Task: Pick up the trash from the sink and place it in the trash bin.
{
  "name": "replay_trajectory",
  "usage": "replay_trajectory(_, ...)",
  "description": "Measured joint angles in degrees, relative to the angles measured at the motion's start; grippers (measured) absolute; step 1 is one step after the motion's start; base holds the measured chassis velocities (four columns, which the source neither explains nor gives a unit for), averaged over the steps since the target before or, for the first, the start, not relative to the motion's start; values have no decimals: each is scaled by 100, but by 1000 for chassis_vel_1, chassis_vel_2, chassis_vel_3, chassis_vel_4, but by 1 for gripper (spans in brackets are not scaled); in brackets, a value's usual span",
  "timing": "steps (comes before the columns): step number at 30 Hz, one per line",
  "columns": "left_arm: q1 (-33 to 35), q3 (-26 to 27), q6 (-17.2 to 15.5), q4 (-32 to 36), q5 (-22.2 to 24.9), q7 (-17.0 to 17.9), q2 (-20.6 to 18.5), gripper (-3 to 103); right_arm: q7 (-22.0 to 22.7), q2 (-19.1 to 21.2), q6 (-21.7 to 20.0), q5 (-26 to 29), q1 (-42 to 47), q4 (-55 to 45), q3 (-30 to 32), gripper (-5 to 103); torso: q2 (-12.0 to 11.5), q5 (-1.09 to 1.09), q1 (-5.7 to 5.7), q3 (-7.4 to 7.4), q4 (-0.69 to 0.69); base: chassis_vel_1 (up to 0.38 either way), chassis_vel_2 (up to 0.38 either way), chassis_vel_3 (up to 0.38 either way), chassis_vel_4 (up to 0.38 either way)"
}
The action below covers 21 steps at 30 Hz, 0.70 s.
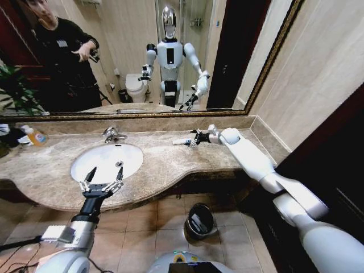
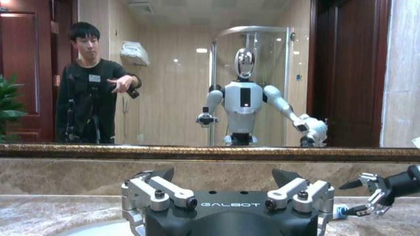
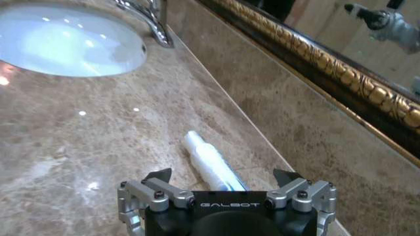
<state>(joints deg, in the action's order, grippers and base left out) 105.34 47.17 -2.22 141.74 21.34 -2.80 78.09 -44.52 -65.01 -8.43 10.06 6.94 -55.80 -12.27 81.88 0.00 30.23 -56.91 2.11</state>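
Observation:
A white tube with a blue end (image 3: 208, 163) lies on the marble countertop (image 1: 165, 165) to the right of the sink (image 1: 128, 156), near the back wall. My right gripper (image 1: 197, 138) hovers over it, open, with the tube's near end between the fingers (image 3: 156, 177). The left wrist view shows this right gripper (image 2: 357, 198) open beside the tube (image 2: 339, 212). My left gripper (image 1: 101, 182) is open and holds nothing, above the front rim of the white basin. The trash bin (image 1: 199, 220), black with a shiny rim, stands on the floor under the counter's edge.
A chrome faucet (image 1: 113, 135) stands behind the basin. A clear bottle of orange liquid (image 1: 36, 136) sits at the counter's far left. A gold-framed mirror (image 1: 131, 114) runs along the back wall. The floor is tiled.

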Motion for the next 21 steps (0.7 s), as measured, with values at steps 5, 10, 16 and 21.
replay_trajectory(5, 0, 0, 0, 0, 0, 0, 0, 100, 168, -217, -72, -159, -130, 293, -35, 100, 1, -1, 0, 0, 0, 0, 0, 0, 0)
replay_trajectory(10, 0, 0, 0, 0, 0, 0, 0, 100, 113, -326, -362, -321, -191, 420, -17, 93, 1, -1, 0, 0, 0, 0, 0, 0, 0)
replay_trajectory(16, 0, 0, 0, 0, 0, 0, 0, 100, 17, -412, -314, -547, -231, 565, -23, 83, 1, -1, 0, 0, 0, 0, 0, 0, 0)
replay_trajectory(21, 0, 0, 0, 0, 0, 0, 0, 100, -62, -445, -256, -746, -274, 629, -56, 81, 1, -1, 0, 0, 0, 0, 0, 0, 0)
